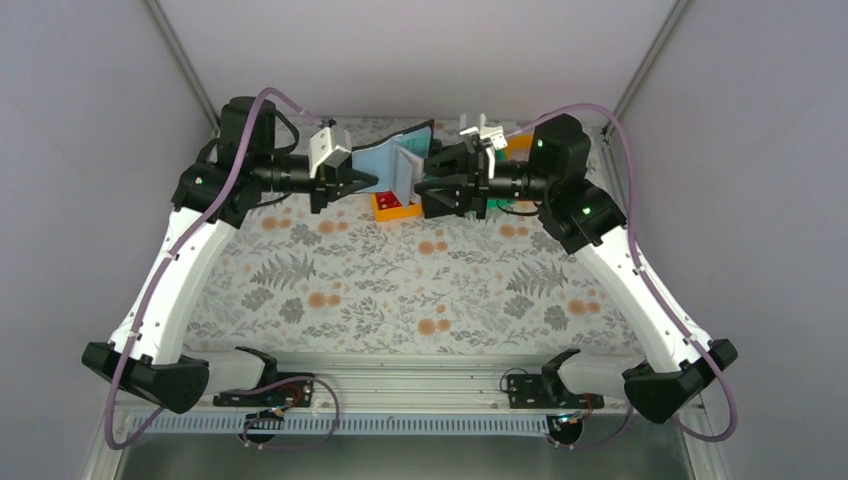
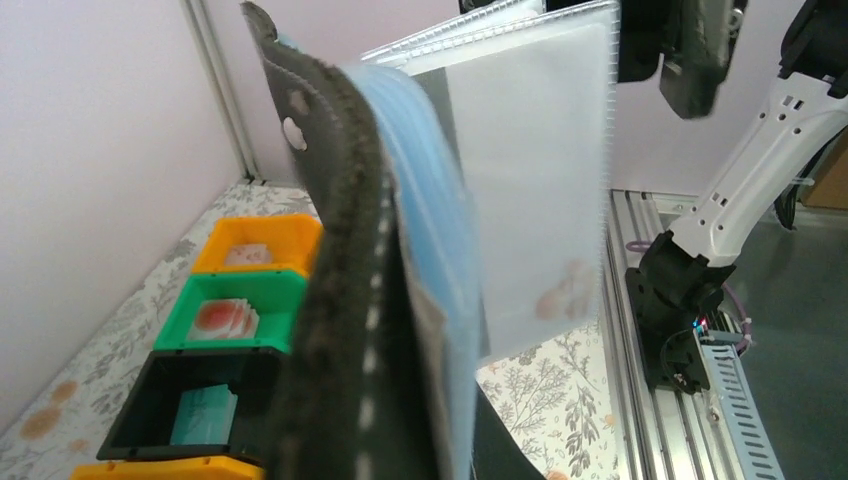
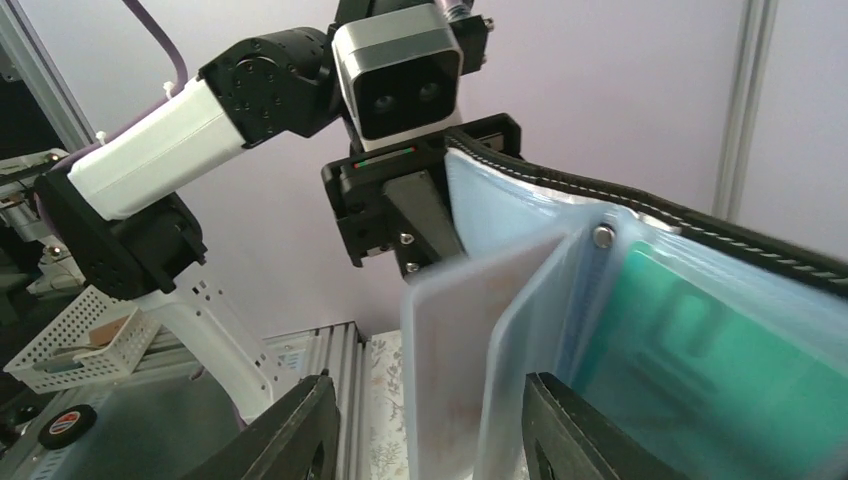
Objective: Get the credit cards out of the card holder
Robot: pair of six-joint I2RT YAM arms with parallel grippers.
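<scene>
Status: extraction not yet started on this leaf; most of the job looks to be left.

- Card holder (image 1: 392,163): open like a book and held off the worktop (image 1: 420,290).
- Left gripper (image 1: 362,181), at the holder's left edge: its fingers (image 3: 425,215) are clenched on the black stitched cover and carry the whole holder.
- Right gripper (image 3: 430,385), at the holder's right side: its fingers (image 3: 300,425) stand apart, one on each side of a clear sleeve leaf (image 3: 450,340) fanned out from the holder. Neither appears to press on it. Nothing is gripped.
- Credit cards: a teal-faced card (image 3: 700,340) sits fully inside a sleeve deeper in the holder, behind the leaf. The leaf between the right fingers is pale and cloudy. Cannot tell whether it holds a card or is empty.
- Below and beyond the holder in the left wrist view there is a row of bins: orange bin (image 2: 265,230), green bin (image 2: 240,288) and black bin (image 2: 140,400). Each has something flat in it. Cannot tell whether these came out of the holder.

Judgement: at least one card remains sleeved. Still to do: pinch a card's edge, slide it clear of its sleeve and repeat for each leaf. No card is partway out at this moment.
</scene>
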